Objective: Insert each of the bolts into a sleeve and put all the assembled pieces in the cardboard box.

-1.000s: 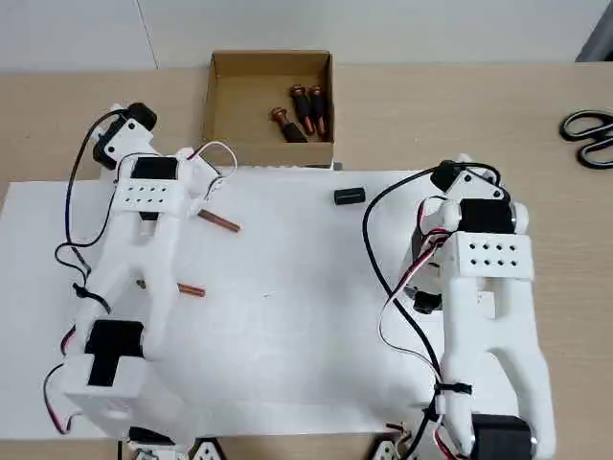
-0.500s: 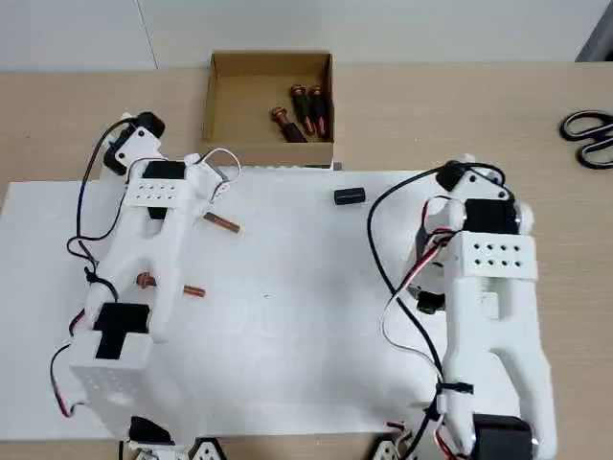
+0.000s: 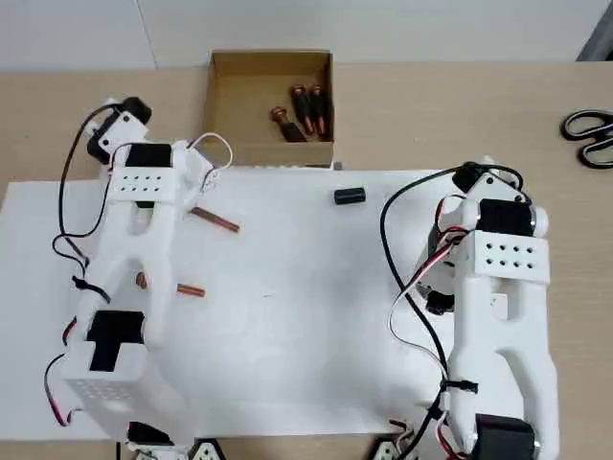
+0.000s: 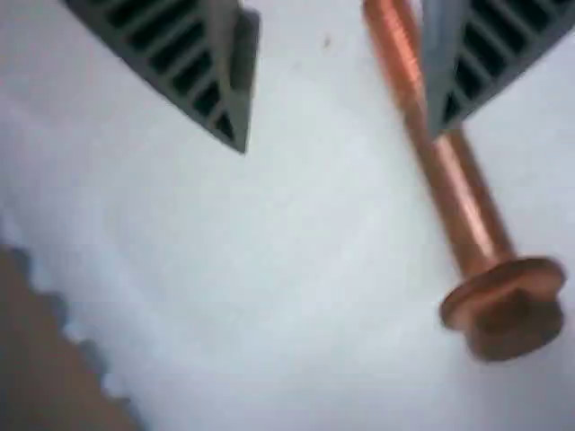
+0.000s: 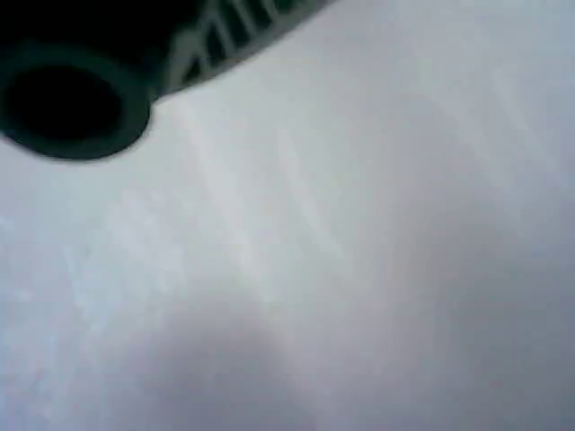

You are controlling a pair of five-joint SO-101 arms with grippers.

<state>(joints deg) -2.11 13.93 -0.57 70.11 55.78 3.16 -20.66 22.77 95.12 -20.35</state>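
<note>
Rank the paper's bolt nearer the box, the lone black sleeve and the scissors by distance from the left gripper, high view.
1. Bolt, right beside the left gripper, on the paper.
2. Black sleeve, farther along the paper's far edge.
3. Scissors, at the table's right edge.

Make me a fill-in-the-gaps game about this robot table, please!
The cardboard box holds ___ assembled pieces. The sleeve on the white sheet is coloured ___. Over a copper bolt, the left fingers are ___.
Missing words: three; black; open.
</note>
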